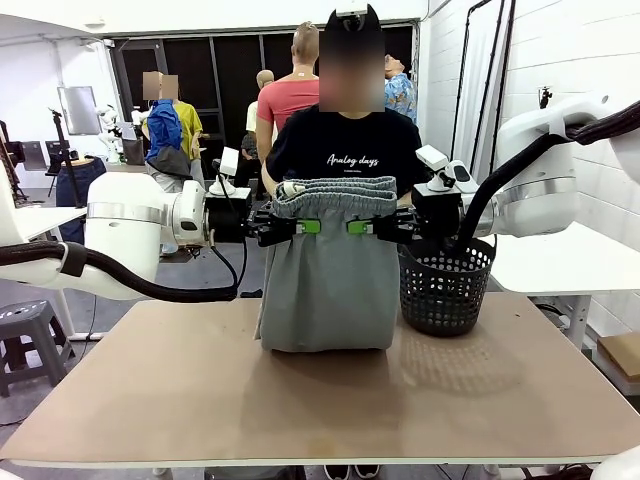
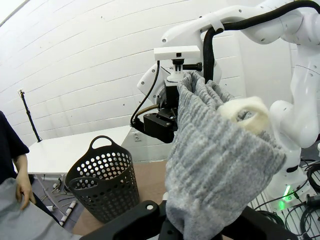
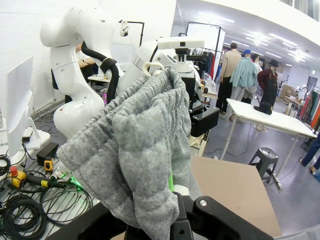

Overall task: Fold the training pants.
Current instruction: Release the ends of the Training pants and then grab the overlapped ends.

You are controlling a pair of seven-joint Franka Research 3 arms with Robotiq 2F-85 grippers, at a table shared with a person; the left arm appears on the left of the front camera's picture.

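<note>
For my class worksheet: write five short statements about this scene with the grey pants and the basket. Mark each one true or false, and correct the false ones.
1. Both arms' jaws are shut on the waistband of the training pants. True.
2. The training pants lie spread flat on the table. False: they hang from the raised waistband, with their lower end reaching the table.
3. The black mesh basket stands on the table, on the robot's right of the pants. True.
4. The pants are inside the basket. False: they hang beside it.
5. The person at the far side wears a white shirt. False: it is a black T-shirt with white print.
</note>
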